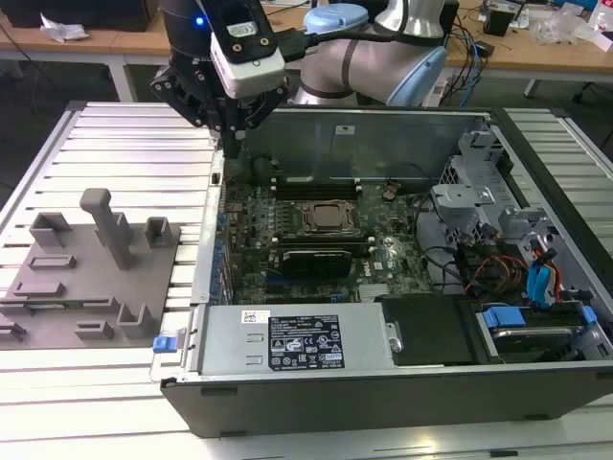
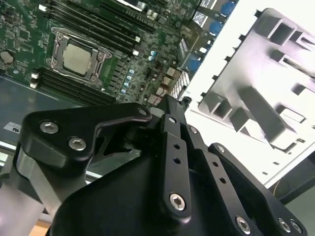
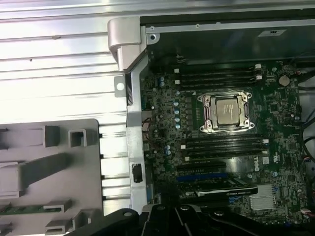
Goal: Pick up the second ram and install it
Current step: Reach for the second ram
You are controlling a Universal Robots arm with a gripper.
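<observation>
The black two-finger gripper (image 1: 233, 142) hangs above the wall of the open dark computer case (image 1: 364, 144) that is on the exterior view's left, near the rear corner. In the second wrist view its jaws look drawn close together, and I see nothing between them.

Just beside the case lies the grey plastic fixture plate with upright blocks (image 1: 96, 287). The second ram (image 3: 24, 208), a long flat green circuit-board stick, lies in a slot of this plate, well apart from the gripper.

Farther, inside the case, the green motherboard (image 3: 162, 113) carries the silver processor socket (image 3: 226, 112) between rows of long black memory slots (image 3: 221, 145).

I judge that the pick-up step is in hand and the grasp is not yet made. It calls for opened jaws that come squarely over the thin stick.
</observation>
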